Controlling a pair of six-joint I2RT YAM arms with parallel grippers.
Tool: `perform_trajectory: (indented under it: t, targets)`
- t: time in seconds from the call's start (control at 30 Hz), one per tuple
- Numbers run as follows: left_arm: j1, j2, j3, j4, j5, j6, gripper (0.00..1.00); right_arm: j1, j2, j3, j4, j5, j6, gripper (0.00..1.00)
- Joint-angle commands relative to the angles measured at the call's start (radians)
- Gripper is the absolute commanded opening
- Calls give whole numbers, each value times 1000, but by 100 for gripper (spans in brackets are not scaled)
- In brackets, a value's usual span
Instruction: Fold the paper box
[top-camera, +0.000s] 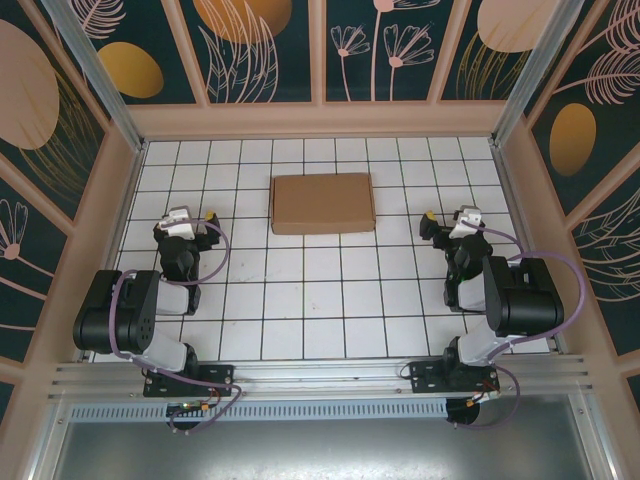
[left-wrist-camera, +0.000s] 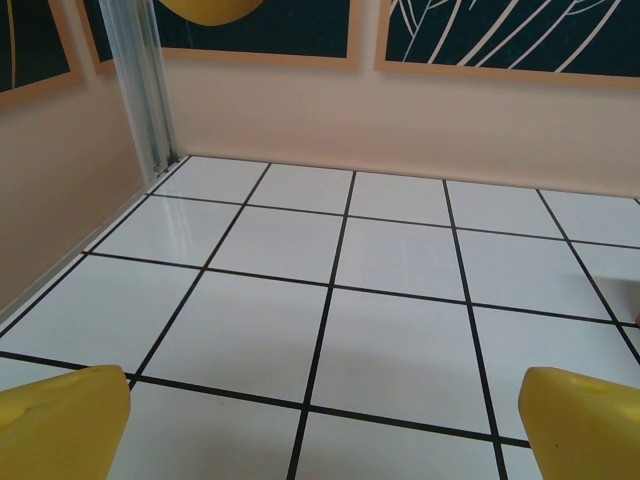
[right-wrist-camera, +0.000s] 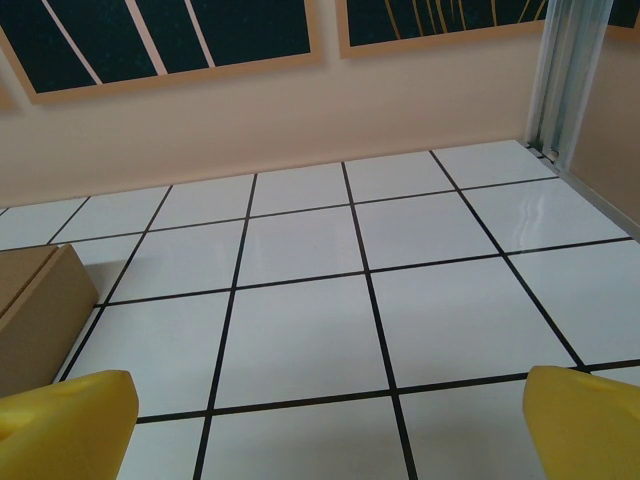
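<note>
The box (top-camera: 322, 203) lies flat on the table (top-camera: 300, 310), at about 12 o'clock from the table's middle and square to the tile lines. Its top looks closed and level, with no flap or tab standing up, so it reads as a shallow box already formed. It sits midway between the two sides, probably so either arm could reach it equally. Nothing touches it.

The left gripper (top-camera: 212, 224) is at about 9 o'clock from the box and well apart from it. The right gripper (top-camera: 428, 228) is at about 3 o'clock, also apart. Both arms are drawn back and folded at the elbow near their bases. Their wrists are low and point toward 12 o'clock, a parked pose rather than a reaching one.

In the left wrist view the left gripper (left-wrist-camera: 322, 428) has its yellow fingers (left-wrist-camera: 60, 425) spread wide over bare tiles, holding nothing. In the right wrist view the right gripper (right-wrist-camera: 325, 425) is just as spread and free. A corner of the box (right-wrist-camera: 35, 305) shows there at 9 o'clock, beside the fingers but not between them.

Judging by the closed box and the idle, released grippers, the folding looks finished, or else not taken up at this moment.
</note>
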Motion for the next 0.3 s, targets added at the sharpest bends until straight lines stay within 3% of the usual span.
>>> perform_trajectory:
  t: [0.0, 0.27]
  targets:
    - [10, -8, -5, 39, 15, 4, 99, 4, -12, -6, 13, 0, 4, 99]
    - [9, -10, -7, 39, 17, 5, 99, 4, -12, -6, 12, 0, 4, 99]
